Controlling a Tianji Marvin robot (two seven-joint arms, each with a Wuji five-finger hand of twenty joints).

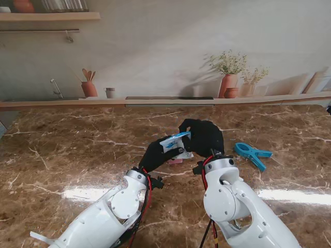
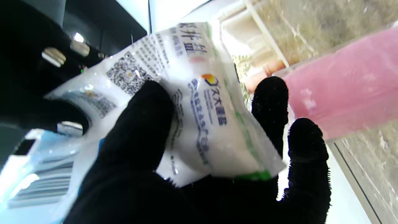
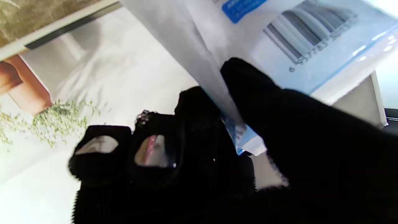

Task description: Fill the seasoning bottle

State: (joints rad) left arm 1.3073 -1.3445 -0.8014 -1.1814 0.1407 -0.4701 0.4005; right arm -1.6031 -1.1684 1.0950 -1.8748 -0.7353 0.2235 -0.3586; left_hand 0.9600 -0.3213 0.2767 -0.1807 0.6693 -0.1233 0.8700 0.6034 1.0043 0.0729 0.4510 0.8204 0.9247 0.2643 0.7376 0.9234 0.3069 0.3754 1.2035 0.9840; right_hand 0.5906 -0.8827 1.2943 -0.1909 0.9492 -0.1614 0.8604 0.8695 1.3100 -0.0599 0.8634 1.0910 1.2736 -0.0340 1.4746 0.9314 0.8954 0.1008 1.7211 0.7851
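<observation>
A white and blue seasoning bag (image 1: 175,142) hangs above the middle of the marble table, held between both black-gloved hands. My left hand (image 1: 158,155) grips its lower side, thumb and fingers wrapped on the printed bag (image 2: 192,102). My right hand (image 1: 202,137) pinches the other end, with the bag (image 3: 279,37) squeezed between thumb and fingers near a corner. Just under the bag a small pink container (image 1: 176,161) stands on the table; it appears as a blurred pink shape (image 2: 342,84) in the left wrist view. Whether it is open is hidden.
A blue clip (image 1: 252,153) lies on the table to the right of my right hand. The back ledge (image 1: 165,101) carries potted plants and jars, far from the hands.
</observation>
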